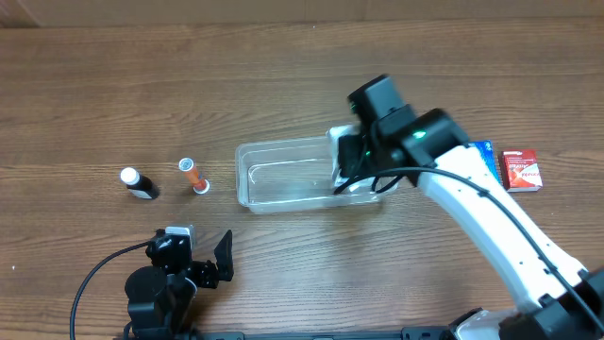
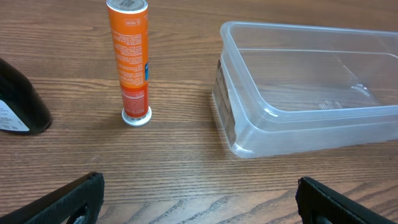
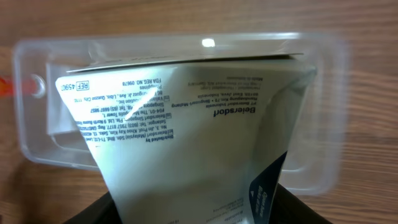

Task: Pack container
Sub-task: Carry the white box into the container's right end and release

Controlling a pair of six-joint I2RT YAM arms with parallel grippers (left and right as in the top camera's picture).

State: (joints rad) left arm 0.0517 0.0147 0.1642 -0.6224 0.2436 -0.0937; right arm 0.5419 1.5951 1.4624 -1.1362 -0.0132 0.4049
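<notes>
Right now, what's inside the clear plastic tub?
The clear rectangular plastic tub shows bare floor at its left end. White printed packet in right jaws hides the right end; beneath it unseen.

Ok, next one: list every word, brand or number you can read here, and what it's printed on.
"Beiersdorf" on the white carton, upside down in the right wrist view.
"REF 4590" on the same carton, last digit uncertain.
"FDA REG NO" there too; the rest of its fine print is too small.
The orange tube, black bottle and red box: print too blurred to read.
</notes>
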